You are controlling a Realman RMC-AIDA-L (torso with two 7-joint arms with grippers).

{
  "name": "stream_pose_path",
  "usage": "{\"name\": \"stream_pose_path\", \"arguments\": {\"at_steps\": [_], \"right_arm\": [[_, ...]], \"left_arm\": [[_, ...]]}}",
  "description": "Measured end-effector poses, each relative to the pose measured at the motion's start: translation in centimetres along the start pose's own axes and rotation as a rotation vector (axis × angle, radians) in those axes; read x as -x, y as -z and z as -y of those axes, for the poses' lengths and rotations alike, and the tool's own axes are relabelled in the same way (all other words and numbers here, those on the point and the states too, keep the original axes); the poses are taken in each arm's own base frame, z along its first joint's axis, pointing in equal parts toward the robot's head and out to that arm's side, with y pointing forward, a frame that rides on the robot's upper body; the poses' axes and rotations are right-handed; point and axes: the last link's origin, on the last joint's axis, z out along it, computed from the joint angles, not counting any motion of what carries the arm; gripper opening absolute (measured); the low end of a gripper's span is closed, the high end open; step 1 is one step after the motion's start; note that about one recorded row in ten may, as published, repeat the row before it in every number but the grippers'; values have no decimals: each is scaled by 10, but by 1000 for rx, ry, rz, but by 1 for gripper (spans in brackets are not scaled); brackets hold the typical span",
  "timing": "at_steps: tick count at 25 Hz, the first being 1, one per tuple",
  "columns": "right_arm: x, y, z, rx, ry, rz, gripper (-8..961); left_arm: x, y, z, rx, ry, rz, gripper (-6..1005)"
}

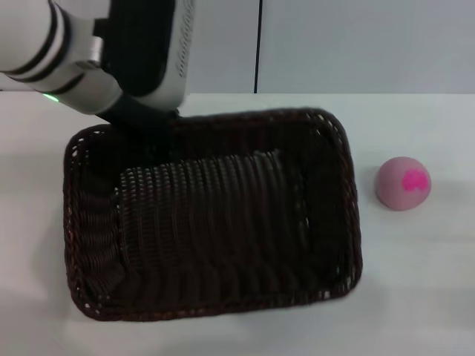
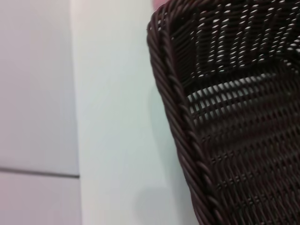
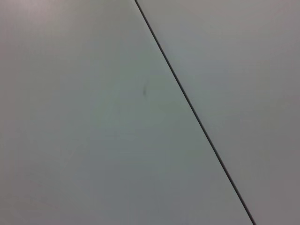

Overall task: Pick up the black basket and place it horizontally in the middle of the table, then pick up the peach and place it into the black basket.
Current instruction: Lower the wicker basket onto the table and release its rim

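basket: black basket (image 1: 215, 222) flat on the surface (image 1: 415, 282), long side running left-right, roughly mid-surface, slightly skewed; near rim close to the near edge, far rim toward the far edge.
basket handling: woven wicker, likely light and fairly stiff with some flex in the walls; braided rim (image 2: 180, 122) thick and ridged, best pinch point. Sloped walls would probably let a grip slide, so take the rim, not the wall.
left gripper: left gripper (image 1: 145, 130) down at the basket's far-left corner, over or just inside the far rim.
left fingers: hidden behind the wrist housing and dark weave; cannot tell whether spread, pressed together or pinching the rim. Wrist view shows only rim and wall up close, no fingers.
right gripper: not seen in the head view; right wrist camera shows only a plain grey panel with a seam (image 3: 197, 117). Looks parked; finger state not visible.
peach: peach (image 1: 403, 183) on the surface just right of the basket's right wall, apart from it, toward the right edge; magenta patch facing near-right.
peach handling: small, round, probably light; free to roll if nudged. Grip across the widest part from above, fingers closing evenly.
step estimate: basket placement looks about done; peach not yet in the basket.
risk: one-corner hold on the basket likely tilts it when lifted.
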Motion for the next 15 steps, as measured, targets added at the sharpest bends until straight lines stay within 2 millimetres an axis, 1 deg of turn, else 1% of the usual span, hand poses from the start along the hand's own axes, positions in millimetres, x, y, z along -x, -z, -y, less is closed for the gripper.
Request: {"name": "stream_pose_path", "arguments": {"at_steps": [2, 4, 8, 10, 13, 15], "right_arm": [[1, 1, -1, 4, -6, 4, 579], [1, 1, -1, 5, -7, 5, 577], [0, 1, -2, 14, -10, -1, 573], [-1, 1, -4, 22, -12, -8, 572], [-1, 1, -5, 29, -15, -6, 569], [1, 6, -6, 35, -16, 6, 567]], "left_arm": [[-2, -1, -1, 5, -10, -1, 241], [-8, -7, -6, 29, -41, 1, 239], [-9, -8, -7, 34, -45, 0, 238], [-14, -15, -13, 42, -62, -7, 237], [-14, -16, -13, 42, -57, -7, 235], [-13, -18, -12, 44, -47, -7, 235]]}}
